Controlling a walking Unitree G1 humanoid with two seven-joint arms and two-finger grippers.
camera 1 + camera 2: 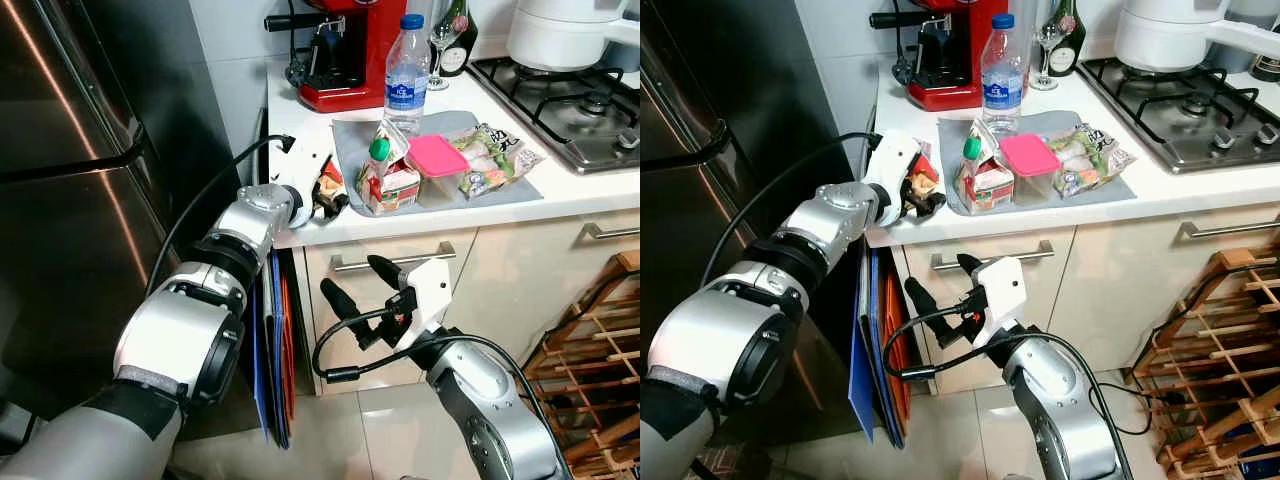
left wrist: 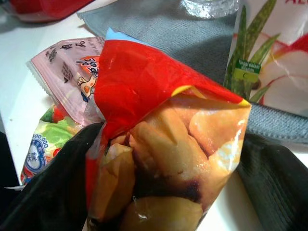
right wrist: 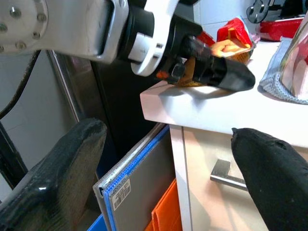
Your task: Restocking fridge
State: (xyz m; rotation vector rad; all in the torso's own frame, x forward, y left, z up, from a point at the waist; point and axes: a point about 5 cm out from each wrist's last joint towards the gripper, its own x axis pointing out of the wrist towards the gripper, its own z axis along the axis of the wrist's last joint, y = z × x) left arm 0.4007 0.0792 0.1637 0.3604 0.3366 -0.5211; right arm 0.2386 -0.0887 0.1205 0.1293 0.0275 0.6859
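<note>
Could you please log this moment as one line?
left claw: open around snack bag | right claw: open, idle | fridge: closed

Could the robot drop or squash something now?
Maybe. The left tool is open around a soft red snack bag right at the counter edge; a hard squeeze could crush what's inside, and a loose grip could let it fall to the floor. Other packets lie touching the bag and might get dragged off with it. The fridge door looks closed, and the open right tool hangs low by the drawer.
</note>
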